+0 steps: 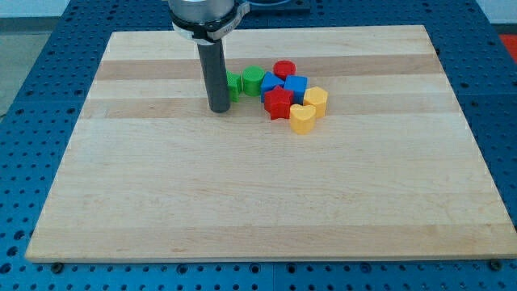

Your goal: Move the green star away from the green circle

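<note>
My tip rests on the board just left of a tight cluster of blocks. The rod hides most of the green star; only its right part shows, touching the rod. The green circle sits right beside the star, touching it or nearly so. To the right of the circle lie a red circle, two blue blocks, a red star, a yellow hexagon and a yellow heart.
The wooden board lies on a blue perforated table. The arm's silver flange hangs above the board's top edge. All blocks sit in the upper middle of the board.
</note>
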